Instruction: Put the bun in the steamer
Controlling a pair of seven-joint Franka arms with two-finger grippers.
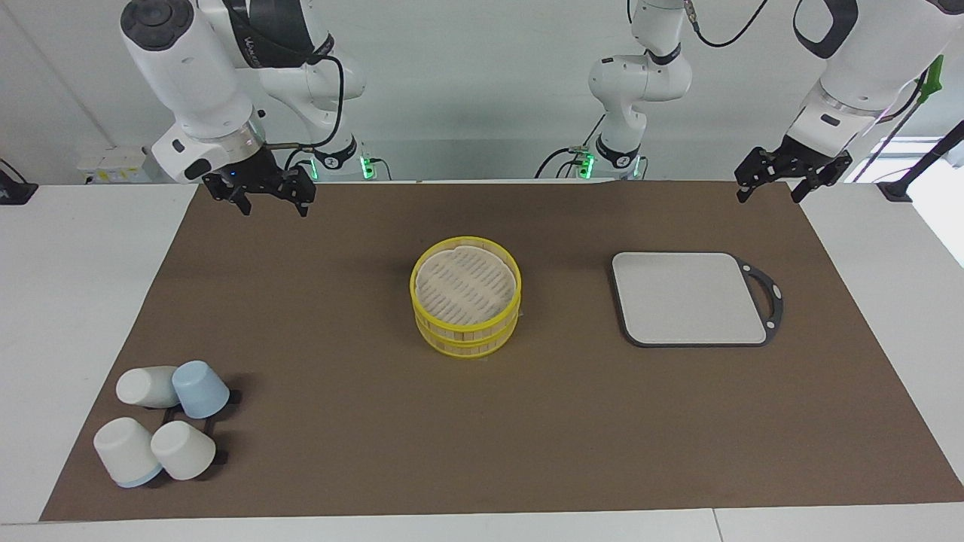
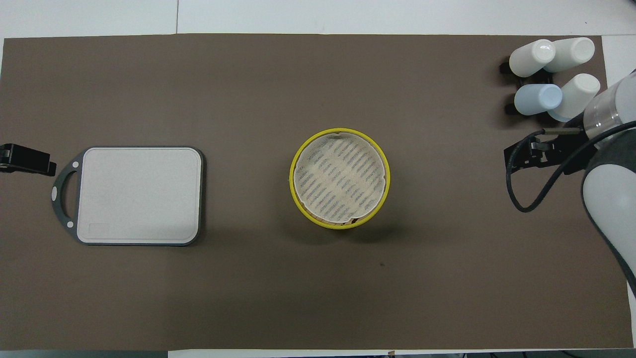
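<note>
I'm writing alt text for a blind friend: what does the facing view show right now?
A yellow-rimmed bamboo steamer with its lid on sits mid-table on a brown mat; no bun is visible. A grey board lies toward the left arm's end, four upturned cups toward the right arm's. The left gripper and right gripper hang open, empty, over the mat's robot-side corners.

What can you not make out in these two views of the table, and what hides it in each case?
- Bun: seen in neither view; the slatted top of the steamer covers its inside in both.
- Left claw: overhead view, cut off by the picture's edge.
- Black rack: both views, mostly under the cups.
- One white cup: overhead view, partly covered by the right arm.
</note>
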